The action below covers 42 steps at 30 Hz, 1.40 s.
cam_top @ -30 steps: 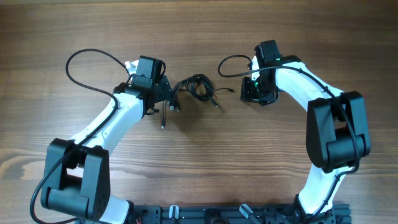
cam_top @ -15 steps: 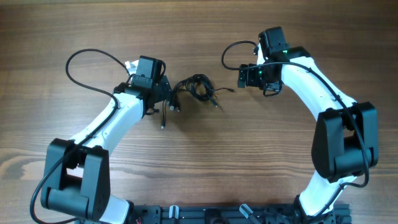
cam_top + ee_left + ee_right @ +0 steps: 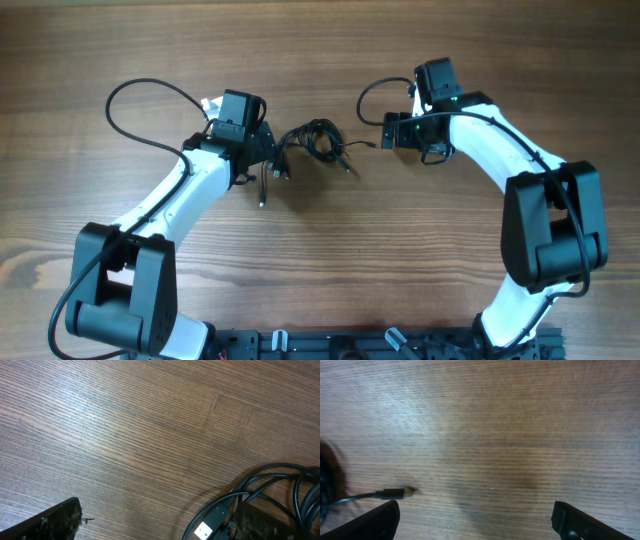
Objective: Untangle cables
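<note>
On the table (image 3: 330,60), the cables (image 3: 315,140) are seen bunched between left gripper (image 3: 266,155) and right gripper (image 3: 392,130) — both spread wide, nothing gripped.

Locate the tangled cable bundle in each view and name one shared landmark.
Overhead: cable bundle, upper centre of the picture.
Left wrist: lower right corner.
Right wrist: dark blur at left edge, one plug end trailing right.
Shared landmark: the wood-grain table.

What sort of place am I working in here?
Probably a robotics test bench: a wood-grain table, the white left arm and right arm based on a black rail at its near edge, and a small tangle of cables laid out between them.
</note>
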{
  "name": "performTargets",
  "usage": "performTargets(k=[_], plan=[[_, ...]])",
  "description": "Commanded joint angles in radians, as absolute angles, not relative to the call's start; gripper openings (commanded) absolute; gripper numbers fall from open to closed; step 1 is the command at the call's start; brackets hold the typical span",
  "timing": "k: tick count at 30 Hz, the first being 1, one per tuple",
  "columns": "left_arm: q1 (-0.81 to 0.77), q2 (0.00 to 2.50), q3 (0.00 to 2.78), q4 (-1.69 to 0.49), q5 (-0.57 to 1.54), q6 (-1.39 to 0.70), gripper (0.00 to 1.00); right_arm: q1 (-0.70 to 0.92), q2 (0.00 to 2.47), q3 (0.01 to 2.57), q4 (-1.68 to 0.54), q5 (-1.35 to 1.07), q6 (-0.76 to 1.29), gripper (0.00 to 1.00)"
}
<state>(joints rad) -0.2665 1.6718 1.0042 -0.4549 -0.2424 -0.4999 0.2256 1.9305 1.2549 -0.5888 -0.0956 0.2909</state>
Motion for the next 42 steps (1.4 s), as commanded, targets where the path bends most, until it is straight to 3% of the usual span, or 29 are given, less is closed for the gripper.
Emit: performTargets(k=[1, 18, 42], plan=[[-0.266, 1.681, 1.014, -0.452, -0.259, -0.506, 1.0, 0.225, 1.941, 1.202, -0.538, -0.078, 0.3, 1.0], [-0.266, 1.681, 1.014, -0.452, -0.259, -0.506, 1.0, 0.225, 1.941, 1.137, -0.287, -0.078, 0.299, 1.0], [-0.266, 1.681, 1.014, -0.452, -0.259, -0.506, 1.0, 0.225, 1.941, 1.137, -0.284, -0.078, 0.299, 1.0]])
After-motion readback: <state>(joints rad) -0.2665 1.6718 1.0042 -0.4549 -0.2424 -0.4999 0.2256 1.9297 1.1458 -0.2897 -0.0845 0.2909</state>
